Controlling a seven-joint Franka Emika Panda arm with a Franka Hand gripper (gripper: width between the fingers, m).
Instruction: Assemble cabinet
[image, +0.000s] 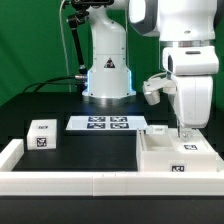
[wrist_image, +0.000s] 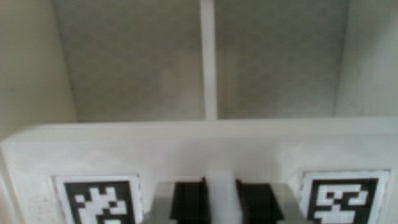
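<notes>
The cabinet body (image: 175, 157), a large white box with tags, lies at the exterior view's right front. My gripper (image: 183, 129) comes straight down onto its top. In the wrist view the body (wrist_image: 196, 145) fills the frame: two grey recessed bays split by a thin white rib (wrist_image: 210, 60), and a white front ledge with a tag on each side. My gripper (wrist_image: 217, 203) has its dark fingers (wrist_image: 185, 203) close together with a thin white strip of the body between them. A small white panel block (image: 42, 135) sits at the left. Another white panel (image: 158, 128) lies just behind the body.
The marker board (image: 105, 123) lies flat in the middle in front of the robot base (image: 107, 70). A low white border rail (image: 70, 182) runs along the front and up the left side. A green backdrop stands behind.
</notes>
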